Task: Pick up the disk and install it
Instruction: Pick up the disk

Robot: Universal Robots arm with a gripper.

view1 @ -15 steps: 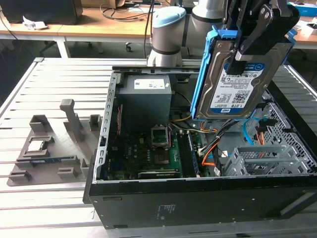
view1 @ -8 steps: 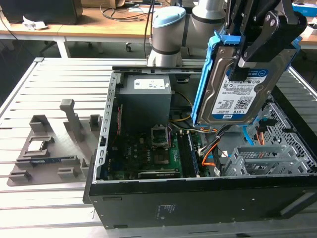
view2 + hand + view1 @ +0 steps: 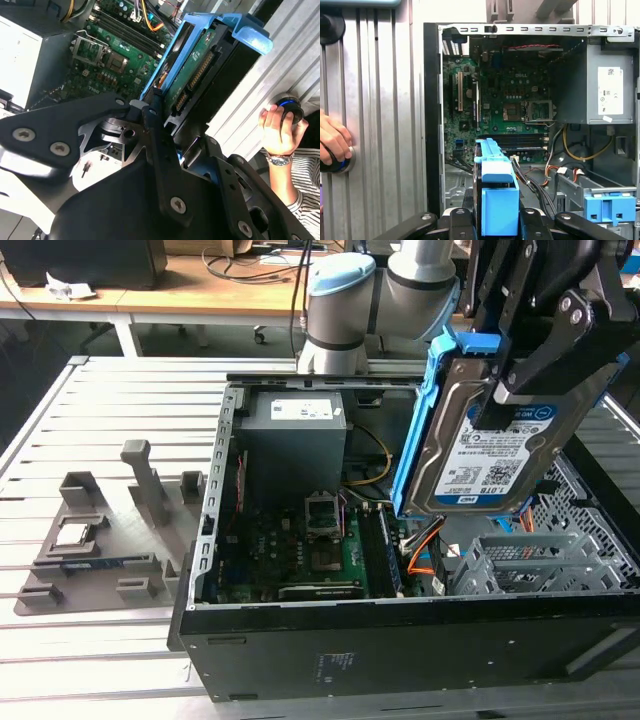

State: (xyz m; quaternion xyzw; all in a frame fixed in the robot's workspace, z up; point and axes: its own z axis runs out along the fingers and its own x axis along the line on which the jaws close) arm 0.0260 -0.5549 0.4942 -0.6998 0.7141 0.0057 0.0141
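The disk (image 3: 480,455), a silver-grey hard drive with a white-and-blue label and a blue carrier frame, hangs tilted on edge above the open computer case (image 3: 400,640), over its right half in the exterior view. My gripper (image 3: 520,380) comes down from above and is shut on the disk, a black finger on each flat face. In both wrist views the disk shows edge-on (image 3: 192,65) (image 3: 497,200), between the black fingers (image 3: 455,220). Below it sits the grey metal drive cage (image 3: 530,560) with a blue latch piece (image 3: 610,207).
Inside the case lie the green motherboard (image 3: 300,550), the grey power supply (image 3: 295,430) and loose orange and yellow cables (image 3: 425,550). A grey fixture block (image 3: 110,530) sits on the slatted table at the exterior view's left. A person's hand (image 3: 280,132) rests on a round knob beside the case.
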